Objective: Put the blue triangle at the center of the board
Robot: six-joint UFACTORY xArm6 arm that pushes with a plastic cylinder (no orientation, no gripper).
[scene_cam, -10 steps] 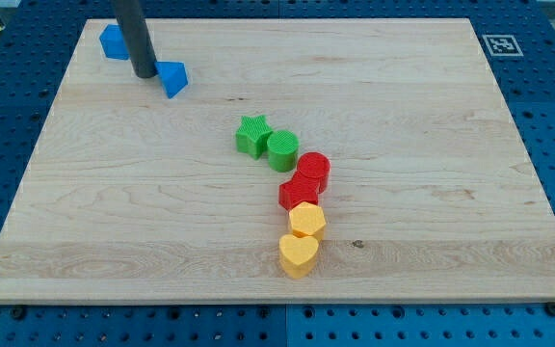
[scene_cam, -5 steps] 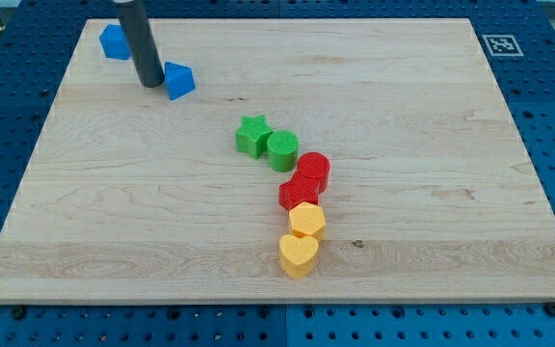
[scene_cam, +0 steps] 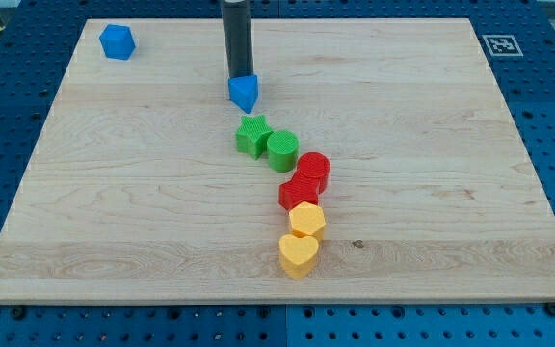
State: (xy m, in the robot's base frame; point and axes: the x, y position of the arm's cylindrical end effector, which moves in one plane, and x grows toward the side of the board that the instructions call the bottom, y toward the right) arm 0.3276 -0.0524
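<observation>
The blue triangle point(scene_cam: 245, 93) lies on the wooden board point(scene_cam: 432, 145), above the middle and a little left of centre. My tip point(scene_cam: 238, 77) stands right behind it, at its upper-left edge, touching or nearly touching it. A second blue block point(scene_cam: 117, 41), a many-sided one, sits near the board's top left corner, far from the tip.
Just below the triangle sit a green star point(scene_cam: 252, 135) and a green cylinder point(scene_cam: 282, 150). A chain runs down from them: a red cylinder point(scene_cam: 312, 172), a second red block point(scene_cam: 298, 193), a yellow block point(scene_cam: 307, 220) and a yellow heart point(scene_cam: 299, 254).
My tip has moved to the view's right, pushing the blue triangle from the top left area to just above the green star. The other blocks have not moved.
</observation>
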